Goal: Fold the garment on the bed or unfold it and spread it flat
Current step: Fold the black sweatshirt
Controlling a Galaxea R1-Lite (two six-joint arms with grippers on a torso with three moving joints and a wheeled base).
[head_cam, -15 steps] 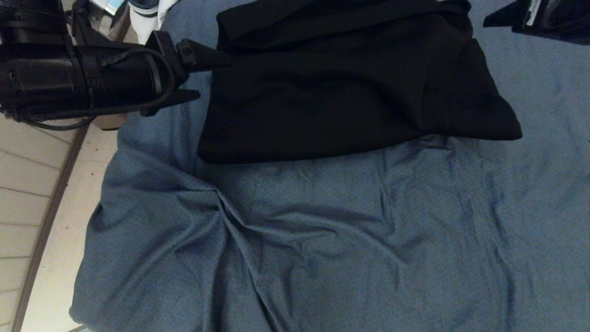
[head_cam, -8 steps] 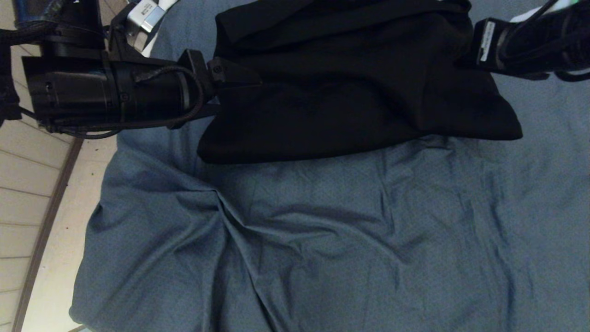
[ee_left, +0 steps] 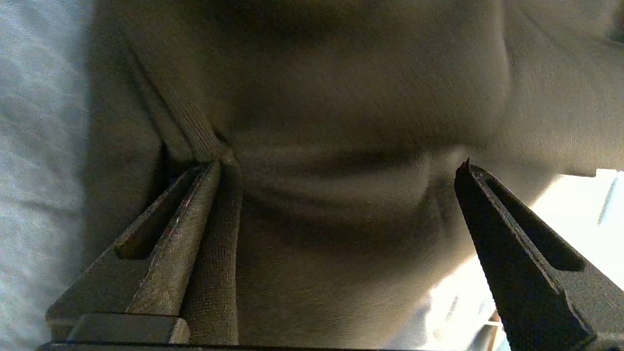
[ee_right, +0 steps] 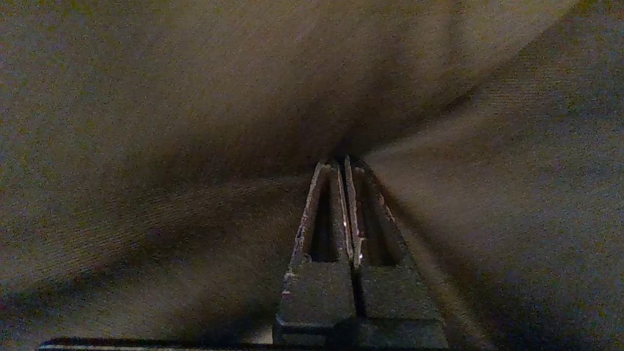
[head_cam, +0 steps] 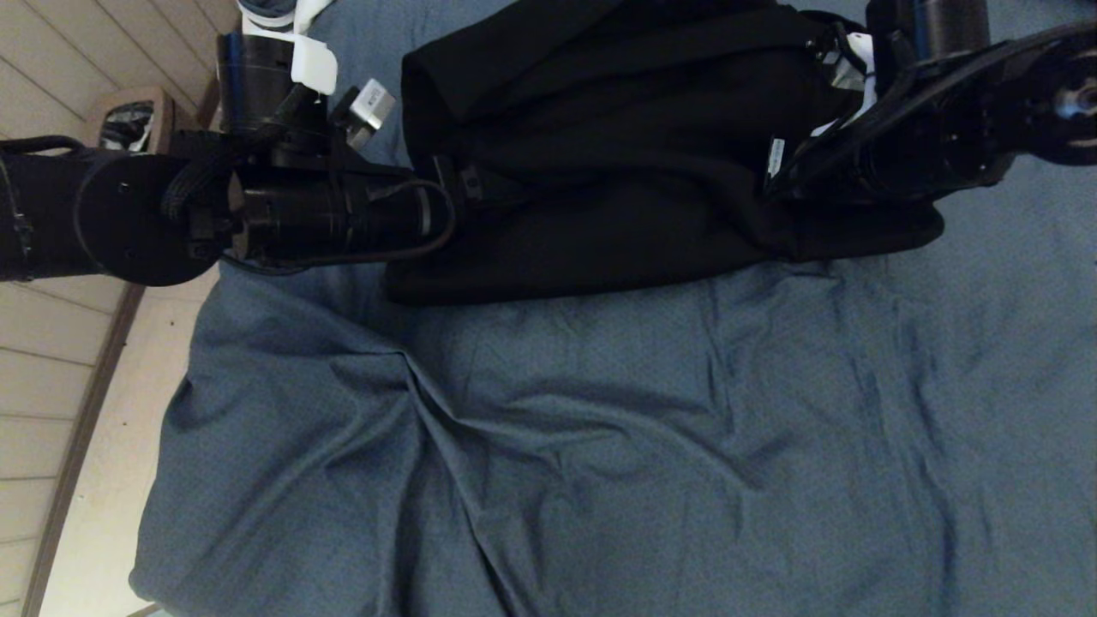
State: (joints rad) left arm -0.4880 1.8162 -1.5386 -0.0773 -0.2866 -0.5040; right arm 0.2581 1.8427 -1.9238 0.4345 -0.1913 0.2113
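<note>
crosswise, garment [head_cam: 634,171] spans bed [head_cam: 600,446], long axis left-right.

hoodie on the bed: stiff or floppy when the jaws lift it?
Likely floppy: the hoodie lies creased and bunches where the right gripper pinches it. Probably hefty for cloth, given its thick folded layers. May drag the bed sheet, already wrinkled.

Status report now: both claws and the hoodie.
Left claw open, fingers astride the hoodie's left edge. Right claw shut, pinching cloth at its right side. Hoodie bunched on the bed. Nothing in the way.
</note>
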